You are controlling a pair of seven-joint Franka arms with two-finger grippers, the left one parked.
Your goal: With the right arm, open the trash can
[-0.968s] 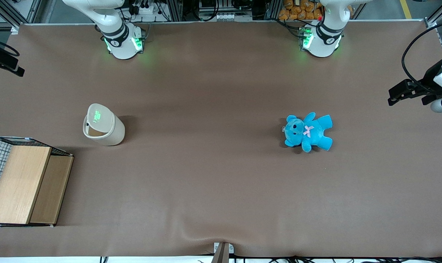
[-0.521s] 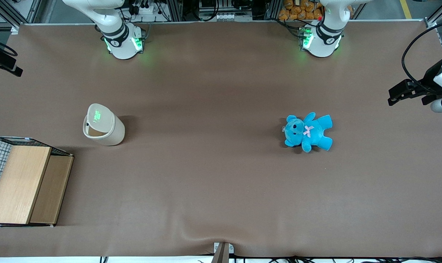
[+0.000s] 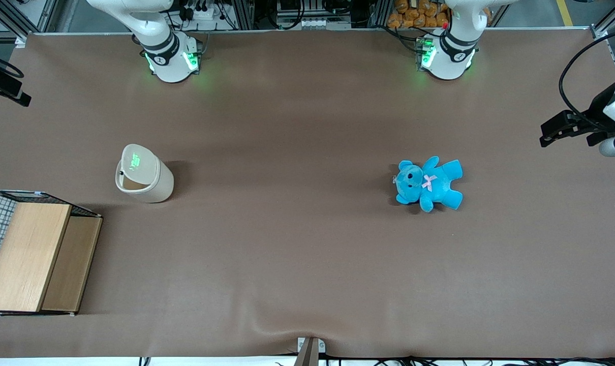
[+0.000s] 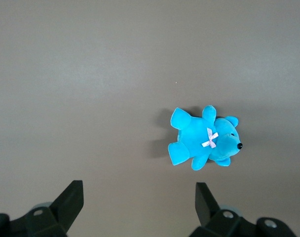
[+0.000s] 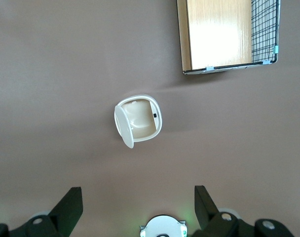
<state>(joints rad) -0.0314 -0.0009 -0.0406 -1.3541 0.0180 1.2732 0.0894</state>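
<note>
The cream-white trash can [image 3: 152,185] stands on the brown table toward the working arm's end. Its flat lid [image 3: 136,161] is swung up and the inside shows. In the right wrist view the trash can [image 5: 142,121] is seen from above, with the lid [image 5: 122,127] standing on edge beside the open mouth. My right gripper [image 5: 137,192] is open and empty, high above the table and well apart from the can. A black end of the right arm [image 3: 5,86] shows at the table's edge.
A wire basket with a wooden top [image 3: 30,254] stands nearer the front camera than the can and also shows in the right wrist view [image 5: 219,34]. A blue teddy [image 3: 429,183] lies toward the parked arm's end. The right arm's base [image 3: 170,58] stands at the table's back edge.
The right arm's black end has hardly moved at the table's edge. The can, its raised lid, the basket and the teddy have not moved.
</note>
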